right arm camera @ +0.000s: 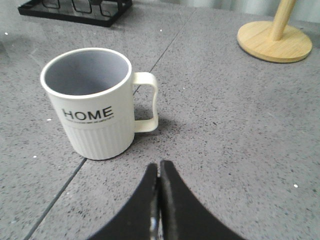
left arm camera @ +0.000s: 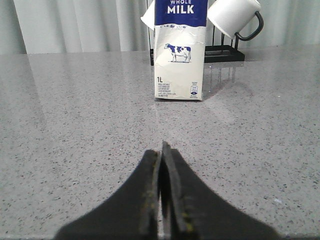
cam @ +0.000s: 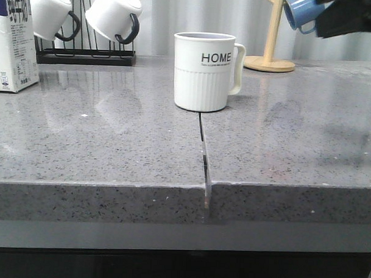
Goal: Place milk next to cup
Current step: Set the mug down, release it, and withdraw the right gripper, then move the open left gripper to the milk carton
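Nearest the camera: my left gripper (left arm camera: 161, 150), two dark fingers pressed together with nothing between them, hovering low over the grey speckled counter (cam: 112, 148)
Right gripper: my right gripper (right arm camera: 159, 167) is likewise closed on nothing, fingertips raised well to the right of the cup and not touching it
Milk: the milk (left arm camera: 179, 50) stands upright on the counter straight ahead of my left gripper, well apart from it; white carton, dark blue top, cow picture facing my left wrist camera; in the front view it sits at the far left edge (cam: 15, 38), partly cut off
Cup: the cup (cam: 205, 71) stands upright near the middle of the counter, over a seam between two slabs, handle on the right as the front camera sees it, "HOME" in black letters, grey inside
Milk and cup: well apart, bare counter between them
Behind the milk: black wire rack (cam: 85, 56) holding white mugs with black handles (cam: 113, 14)
Far right: wooden mug stand (cam: 270, 59) with a blue mug (cam: 299, 12) hanging from it
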